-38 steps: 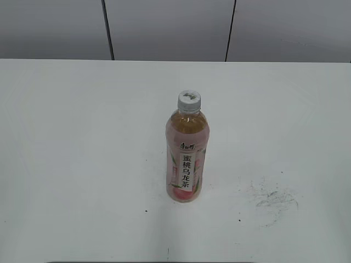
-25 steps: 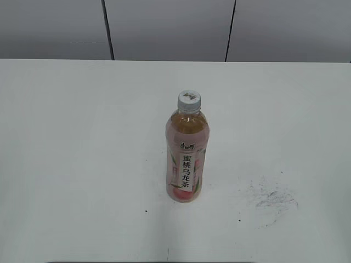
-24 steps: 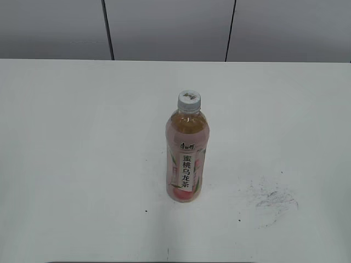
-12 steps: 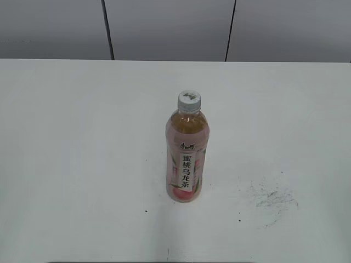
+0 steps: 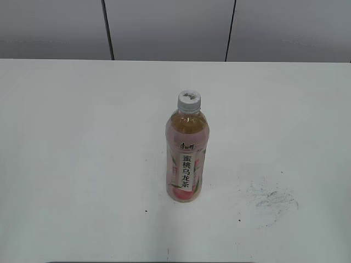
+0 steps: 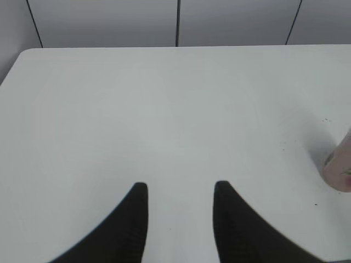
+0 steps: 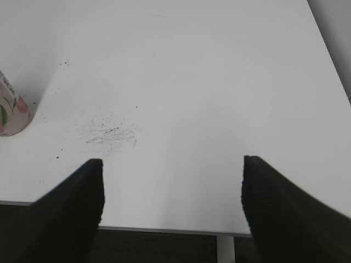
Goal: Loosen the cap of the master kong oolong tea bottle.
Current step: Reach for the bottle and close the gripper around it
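The master kong oolong tea bottle stands upright near the middle of the white table, amber tea inside, pink label with a white strip of black characters. Its white-grey ribbed cap sits on top. No gripper shows in the exterior view. In the left wrist view my left gripper is open and empty over bare table, and the bottle's base shows at the right edge. In the right wrist view my right gripper is wide open and empty above the table's front edge, with the bottle's base at the far left.
A patch of dark scuff marks lies on the table right of the bottle; it also shows in the right wrist view. A grey panelled wall stands behind the table. The table's front edge shows below the right gripper.
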